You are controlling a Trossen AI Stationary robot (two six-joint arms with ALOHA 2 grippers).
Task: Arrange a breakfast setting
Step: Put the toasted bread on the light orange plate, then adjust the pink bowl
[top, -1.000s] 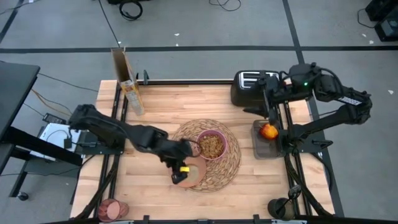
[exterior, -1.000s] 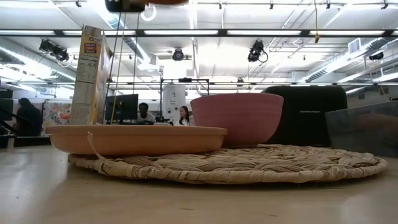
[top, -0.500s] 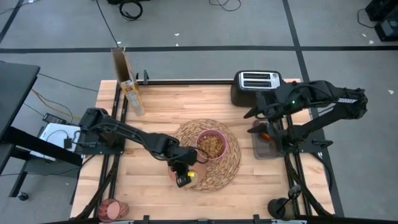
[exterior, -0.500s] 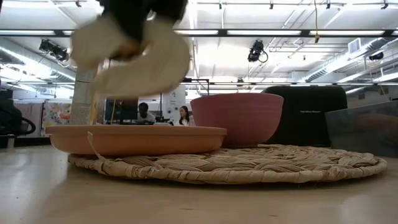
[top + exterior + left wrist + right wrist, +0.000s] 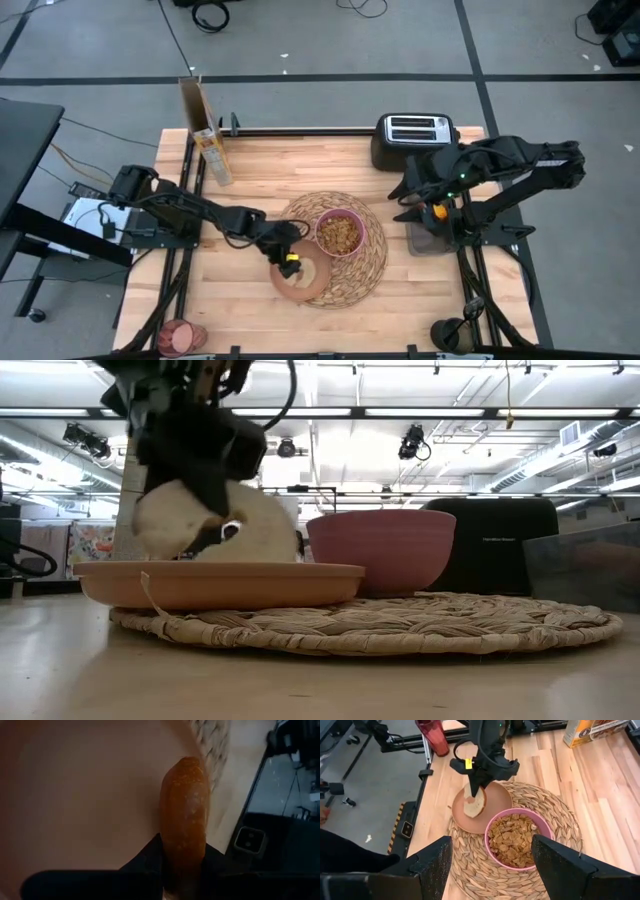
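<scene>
My left gripper [image 5: 288, 262] is shut on the toast slice [image 5: 474, 805] over the tan-brown plate [image 5: 303, 285]. The plate lies on the near left part of the round woven placemat [image 5: 365, 270]. The pink bowl [image 5: 340, 233], full of cereal, stands on the mat beside the plate. My right gripper [image 5: 492, 887] is open and empty, above the table to the right of the mat. The red apple [image 5: 435, 211] lies in a dark tray [image 5: 428, 242] at the right. The pinkish-red tumbler [image 5: 180, 336] stands at the near left corner. The spoon stands in the dark cup at the near right corner. My left gripper pinches the toast's two flat faces at its upper crust edge [image 5: 182, 845] between its two fingers. The fingers [image 5: 479, 784] come from above and point down. The toast stands on edge below them, its lower edge [image 5: 215, 555] down inside the plate's rim [image 5: 220, 572].
A black toaster [image 5: 410, 140] stands at the far right and a cereal box [image 5: 205, 135] at the far left. There is bare wood in front of the mat and to its left. People sit in the room beyond the table [image 5: 265, 545].
My left gripper has come down with the toast, from well above the plate to the plate, and has shifted a little toward the table's far edge. The toast now stands on edge inside the rim. My right arm has swung from beside the toaster toward the table's middle.
</scene>
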